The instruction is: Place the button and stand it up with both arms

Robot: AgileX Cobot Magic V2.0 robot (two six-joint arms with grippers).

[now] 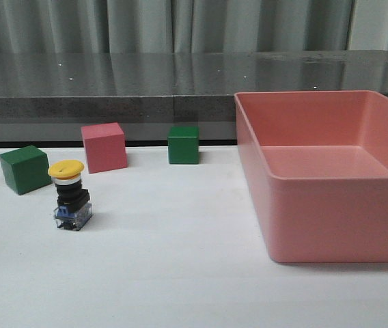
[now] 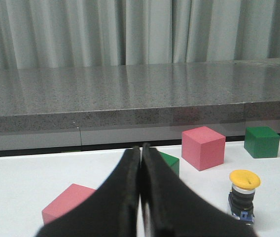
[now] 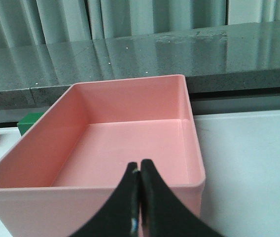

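Observation:
The button (image 1: 70,195) stands upright on the white table at the left, yellow cap on top, blue-and-clear base below. It also shows in the left wrist view (image 2: 243,193), clear of the fingers. My left gripper (image 2: 141,150) is shut and empty, back from the button. My right gripper (image 3: 140,165) is shut and empty, in front of the near wall of the pink bin (image 3: 81,197). Neither arm shows in the front view.
A green cube (image 1: 24,169), a pink cube (image 1: 104,147) and another green cube (image 1: 183,144) stand behind the button. The large pink bin (image 1: 330,219) fills the right side. Another pink cube (image 2: 66,202) lies near my left gripper. A grey ledge runs along the back.

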